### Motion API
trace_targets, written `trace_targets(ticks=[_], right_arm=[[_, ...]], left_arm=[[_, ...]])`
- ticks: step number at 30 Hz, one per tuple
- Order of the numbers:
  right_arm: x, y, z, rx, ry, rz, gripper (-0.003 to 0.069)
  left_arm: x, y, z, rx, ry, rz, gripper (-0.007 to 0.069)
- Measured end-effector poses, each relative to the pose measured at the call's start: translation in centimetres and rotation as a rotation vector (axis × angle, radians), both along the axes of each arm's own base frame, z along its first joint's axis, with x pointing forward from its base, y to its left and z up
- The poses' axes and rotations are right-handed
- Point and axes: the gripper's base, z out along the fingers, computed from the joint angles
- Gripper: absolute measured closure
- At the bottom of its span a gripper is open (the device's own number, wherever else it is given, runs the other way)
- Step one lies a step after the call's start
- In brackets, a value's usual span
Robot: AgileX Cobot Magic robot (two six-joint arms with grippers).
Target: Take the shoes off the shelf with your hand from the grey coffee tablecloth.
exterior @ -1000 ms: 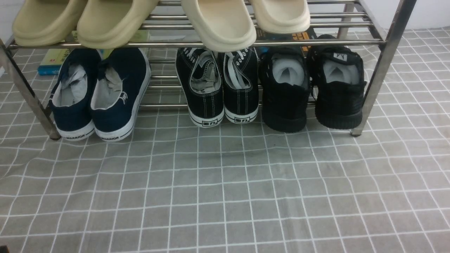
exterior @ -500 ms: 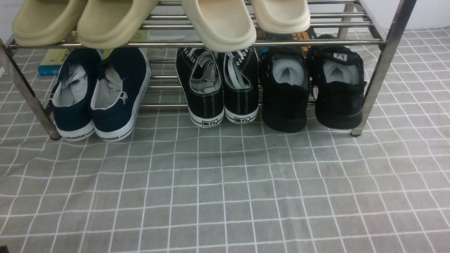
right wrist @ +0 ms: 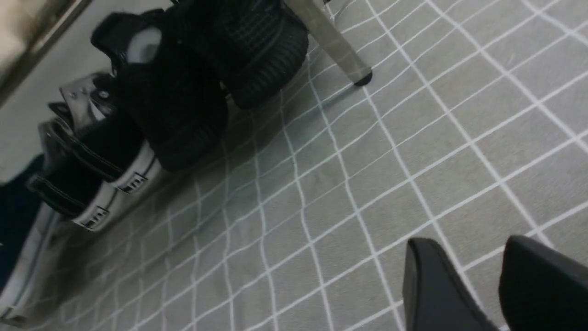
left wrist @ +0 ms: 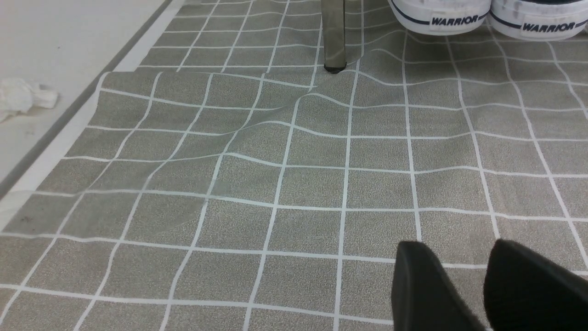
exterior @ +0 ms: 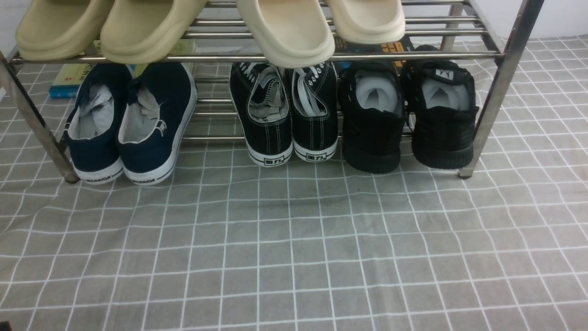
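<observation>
The all-black shoes stand side by side at the right end of the shelf's [exterior: 257, 57] lower tier, heels toward me: one shoe [exterior: 372, 133] next to the other [exterior: 443, 128], which sits by the right leg. In the right wrist view the pair [right wrist: 183, 105] lies beside the shelf leg [right wrist: 330, 41]. My right gripper [right wrist: 468, 246] hovers over the grey coffee tablecloth [exterior: 294, 239], well short of the shoes, open and empty. My left gripper [left wrist: 459, 250] is open too, over the cloth near the shelf's left leg [left wrist: 334, 37]. Neither arm shows in the front view.
Navy sneakers [exterior: 128, 128] and black canvas sneakers [exterior: 287, 119] share the lower tier. Beige slippers [exterior: 151, 27] overhang the upper tier. Books [exterior: 69, 78] lie behind the rack. A crumpled white tissue [left wrist: 20, 94] lies on the floor beyond the cloth's wrinkled left edge.
</observation>
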Motion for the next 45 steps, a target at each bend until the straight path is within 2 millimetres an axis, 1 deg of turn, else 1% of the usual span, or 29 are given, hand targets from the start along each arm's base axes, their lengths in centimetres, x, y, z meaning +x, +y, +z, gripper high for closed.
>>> trace_targets(ticks=[5,8,10,11,12,13,15,16,18,19,20,21,22,23,24,25,28,29,30,31,32,34,36,37,38,39,41,44,45], right_arm=[[0.1,-0.1,0.3,0.009,-0.028,-0.009,0.0431],[-0.2,-0.3,4.0,-0.111,-0.127,-0.004,0.0529],[0.1,-0.4,6.6,-0.217,-0.119,0.001,0.0617],[0.4,-0.5,7.6,-0.260,-0.068,0.010,0.0651],[0.6,-0.5,7.4,-0.267,-0.044,0.014,0.0651],[1.4,-0.6,8.5,-0.307,0.097,0.036,0.0671],[2.9,-0.7,8.5,-0.337,0.316,0.076,0.0671],[2.9,-0.7,8.8,-0.340,0.308,0.074,0.0671],[5.6,-0.6,9.3,-0.402,0.500,0.169,0.0658],[6.3,-0.4,9.7,-0.411,0.506,0.197,0.0653],[6.7,-0.3,9.6,-0.423,0.519,0.216,0.0649],[8.5,0.4,10.3,-0.448,0.519,0.310,0.0623],[9.3,0.9,10.9,-0.449,0.502,0.355,0.0609],[10.8,1.8,11.2,-0.483,0.487,0.456,0.0569],[11.5,2.5,11.7,-0.488,0.463,0.509,0.0550],[12.9,3.7,11.8,-0.523,0.442,0.611,0.0500],[15.4,6.5,12.7,-0.561,0.385,0.768,0.0407],[16.6,7.7,12.8,-0.582,0.380,0.816,0.0362],[16.8,8.0,13.1,-0.586,0.368,0.824,0.0356],[17.6,8.6,13.3,-0.595,0.364,0.841,0.0332],[18.5,9.2,13.3,-0.598,0.371,0.853,0.0304],[21.2,11.0,14.2,-0.610,0.363,0.857,0.0237],[23.0,11.9,14.2,-0.641,0.373,0.871,0.0198],[23.2,12.2,14.6,-0.648,0.362,0.872,0.0194],[24.8,13.2,14.4,-0.700,0.377,0.898,0.0163],[25.5,13.9,14.8,-0.728,0.365,0.908,0.0152],[26.4,14.6,14.6,-0.770,0.369,0.921,0.0139],[29.3,16.5,14.7,-0.882,0.333,0.915,0.0125],[29.5,16.6,14.7,-0.893,0.330,0.914,0.0124]], left_arm=[[0.0,0.0,0.0,0.000,0.000,0.000,0.0384],[0.0,0.0,0.0,0.000,0.000,0.000,0.0384],[0.0,0.0,0.0,0.000,0.000,0.000,0.0384],[0.0,0.0,0.0,0.000,0.000,0.000,0.0384],[0.0,0.0,0.0,0.000,0.000,0.000,0.0384],[0.0,0.0,0.0,0.000,0.000,0.000,0.0384],[0.0,0.0,0.0,0.000,0.000,0.000,0.0384],[0.0,0.0,0.0,0.000,0.001,0.000,0.0384],[0.0,0.0,0.0,0.000,0.001,0.000,0.0384],[0.0,0.0,0.0,0.000,0.001,0.000,0.0384],[0.0,0.0,0.0,0.000,0.001,0.000,0.0384],[0.0,0.0,0.0,0.000,0.001,0.000,0.0384],[0.0,0.0,0.0,0.000,0.001,0.000,0.0384],[0.0,0.0,0.0,0.000,0.001,0.000,0.0384],[0.0,0.0,0.0,0.000,0.001,0.000,0.0384],[0.0,0.0,0.0,0.000,0.001,0.000,0.0384],[0.0,0.0,0.0,0.000,0.001,0.000,0.0384],[0.0,0.0,0.0,0.000,0.001,0.000,0.0384],[0.0,0.0,0.0,0.000,0.001,0.000,0.0384],[0.0,0.0,0.0,0.000,0.001,0.000,0.0384],[0.0,0.0,0.0,0.000,0.001,0.000,0.0384],[0.0,0.0,0.0,0.000,0.001,0.000,0.0384],[0.0,0.0,0.0,0.000,0.001,0.000,0.0384],[0.0,0.0,0.0,0.000,0.001,0.000,0.0384],[0.0,0.0,0.0,0.000,0.001,0.000,0.0384],[0.0,0.0,0.0,0.000,0.001,0.000,0.0384],[0.0,0.0,0.0,0.000,0.001,0.000,0.0384],[0.0,0.0,0.0,0.000,0.001,0.000,0.0384],[0.0,0.0,0.0,0.000,0.001,0.000,0.0384]])
